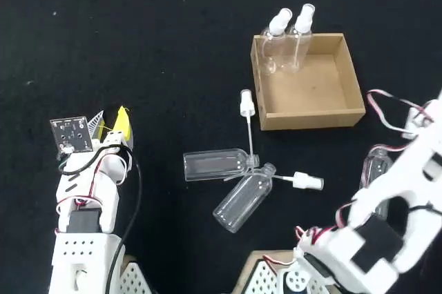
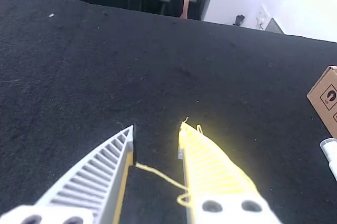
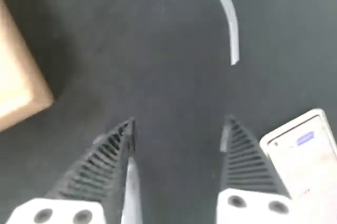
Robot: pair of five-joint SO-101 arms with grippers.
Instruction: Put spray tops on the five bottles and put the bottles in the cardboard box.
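Note:
The cardboard box stands at the back right, and two bottles with spray tops stand in its far left corner. Two uncapped clear bottles lie on the black table in the middle. Beside them lie two loose spray tops with long tubes. A third bottle lies partly under the right arm. My left gripper is open over bare cloth at the left. My right gripper is open and holds nothing, with a phone beside one finger.
The box corner and a spray top show far off in the left wrist view. A box corner and a thin tube lie ahead of the right gripper. Loose wires hang by the right arm.

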